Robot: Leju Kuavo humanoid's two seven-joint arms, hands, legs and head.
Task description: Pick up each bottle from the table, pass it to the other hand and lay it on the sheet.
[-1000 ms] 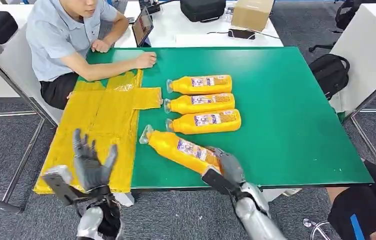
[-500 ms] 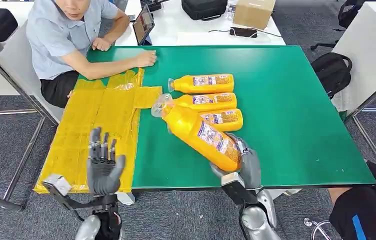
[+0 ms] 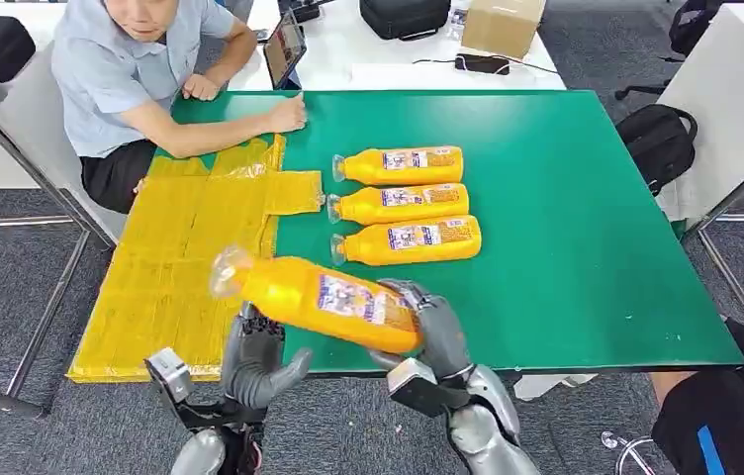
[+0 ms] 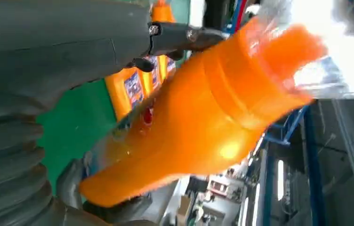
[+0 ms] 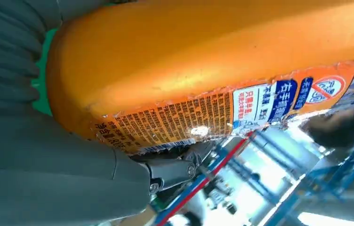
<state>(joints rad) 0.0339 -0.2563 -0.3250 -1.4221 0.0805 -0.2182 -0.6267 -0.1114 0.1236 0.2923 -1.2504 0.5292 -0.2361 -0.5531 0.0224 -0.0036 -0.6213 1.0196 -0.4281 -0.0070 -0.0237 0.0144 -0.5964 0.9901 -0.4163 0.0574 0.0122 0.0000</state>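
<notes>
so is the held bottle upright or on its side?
On its side: the held orange bottle lies roughly level above the table edge, base in the right hand, cap toward the yellow sheet.

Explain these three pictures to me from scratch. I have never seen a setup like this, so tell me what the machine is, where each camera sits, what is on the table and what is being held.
This is a two-armed humanoid robot with silver arms and grey, many-fingered hands. The wide picture comes from a camera high on its body, looking down at a green table. The other two come from cameras at each wrist, very close up and turned sideways.

Three orange plastic bottles with printed labels lie side by side on the table. A yellow plastic sheet covers the table's left part. A person in a light blue shirt sits at the far corner.

The right hand holds a fourth orange bottle in the air by its base end. The left hand is under the bottle's neck end with its fingers open; it does not grip yet.
</notes>
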